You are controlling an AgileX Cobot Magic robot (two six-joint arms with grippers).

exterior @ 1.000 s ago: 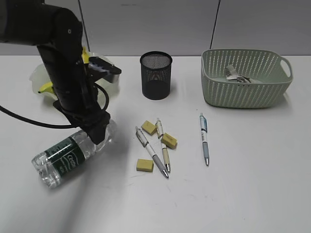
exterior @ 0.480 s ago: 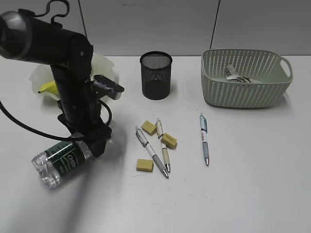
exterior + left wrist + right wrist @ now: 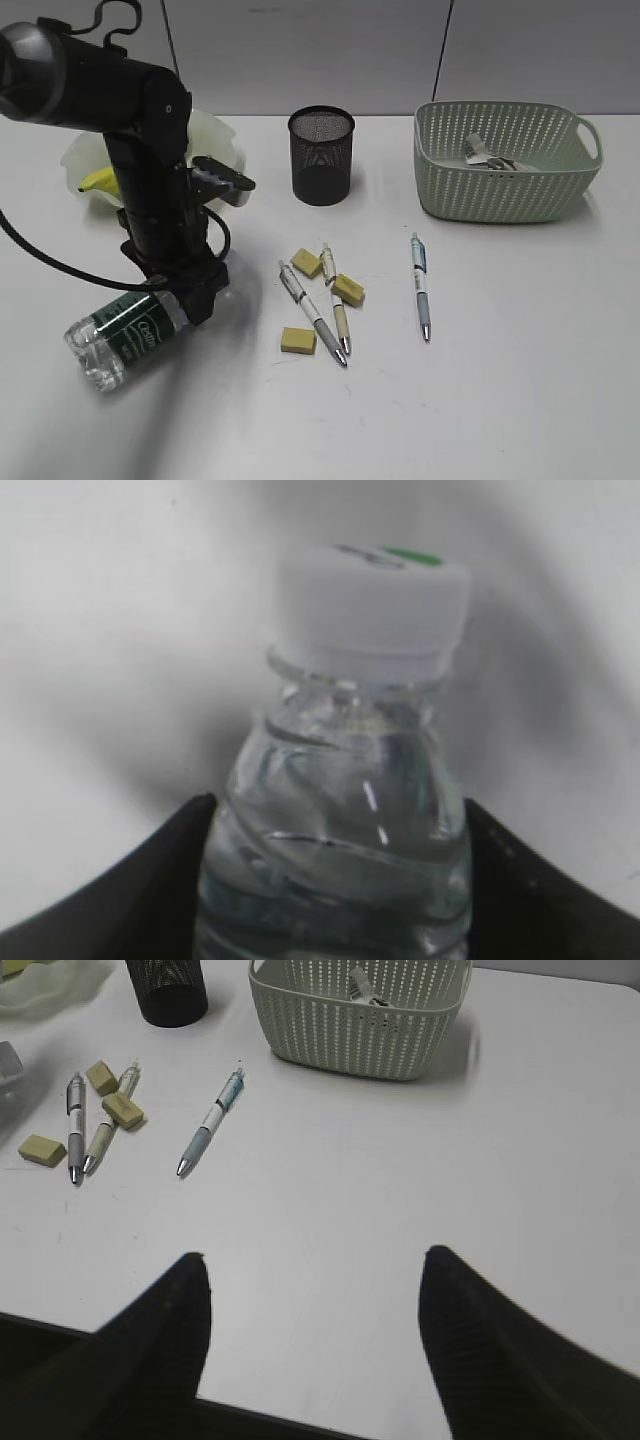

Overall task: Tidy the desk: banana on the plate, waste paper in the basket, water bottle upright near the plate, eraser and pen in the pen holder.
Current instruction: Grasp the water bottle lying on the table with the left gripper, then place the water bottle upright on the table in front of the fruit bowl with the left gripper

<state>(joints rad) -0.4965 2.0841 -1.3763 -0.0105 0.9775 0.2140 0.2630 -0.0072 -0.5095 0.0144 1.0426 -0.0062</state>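
Left gripper (image 3: 335, 880) down at the neck end of the water bottle (image 3: 125, 335), jaws spread to either side of the clear shoulder just below the white cap (image 3: 372, 605); fingers (image 3: 130, 880) right beside the plastic, firm contact not certain. Bottle lies on its side on the tabletop (image 3: 500, 400), base toward the near left edge. Right gripper (image 3: 315, 1330) hovers spread wide over bare tabletop, holding nothing. Banana (image 3: 98, 180) in the plate (image 3: 215, 135) behind the left arm; waste paper (image 3: 485, 153) in the basket (image 3: 500, 195)
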